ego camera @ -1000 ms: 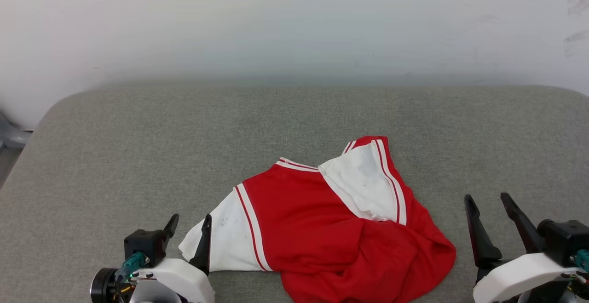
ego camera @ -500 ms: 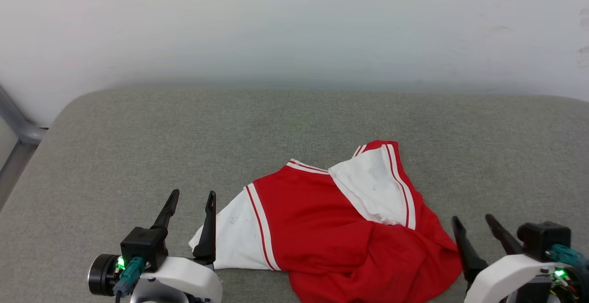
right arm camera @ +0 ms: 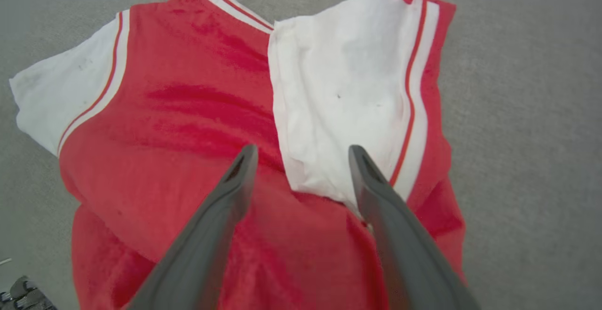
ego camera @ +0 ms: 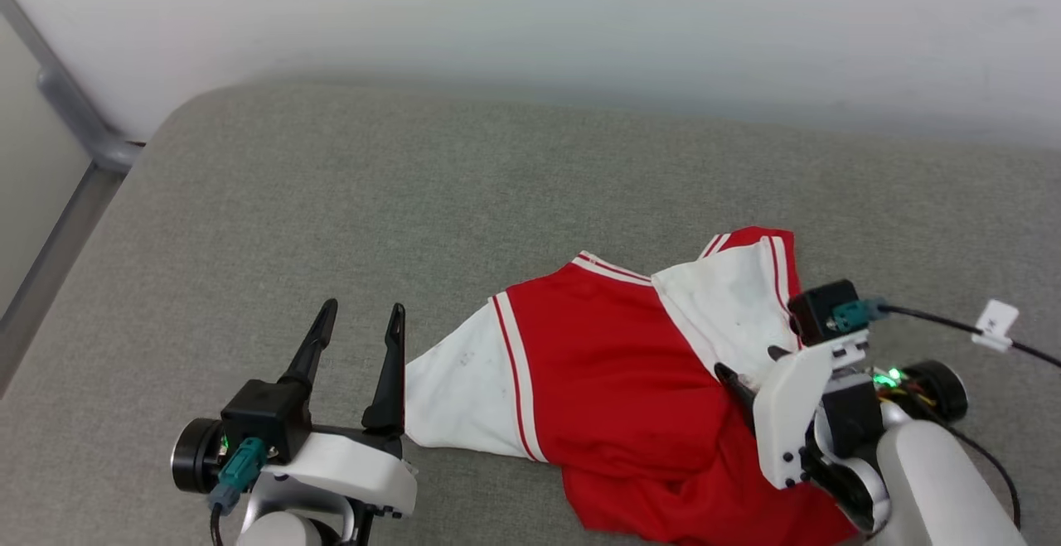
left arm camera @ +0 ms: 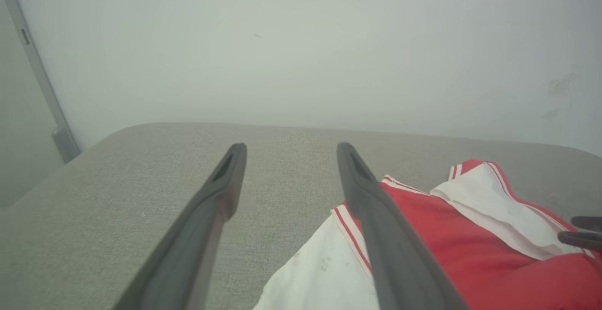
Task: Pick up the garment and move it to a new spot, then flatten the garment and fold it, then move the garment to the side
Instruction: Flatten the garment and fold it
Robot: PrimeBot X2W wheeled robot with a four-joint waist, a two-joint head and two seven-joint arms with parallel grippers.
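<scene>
Patience matters: my right pincer (right arm camera: 302, 150), jaws spread over the garment (right arm camera: 188, 112), should sink onto the white sleeve (right arm camera: 338, 89) edge and clamp a firm bunch.

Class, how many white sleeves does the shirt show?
2. One sleeve lies at the shirt's left end; the other sleeve is folded onto its red body near the right hand.

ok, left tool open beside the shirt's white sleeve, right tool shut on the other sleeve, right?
No. The right tool is open, fingers spread over the garment at its folded-over white sleeve, as the right wrist view shows. The left tool is open beside the other sleeve.
</scene>
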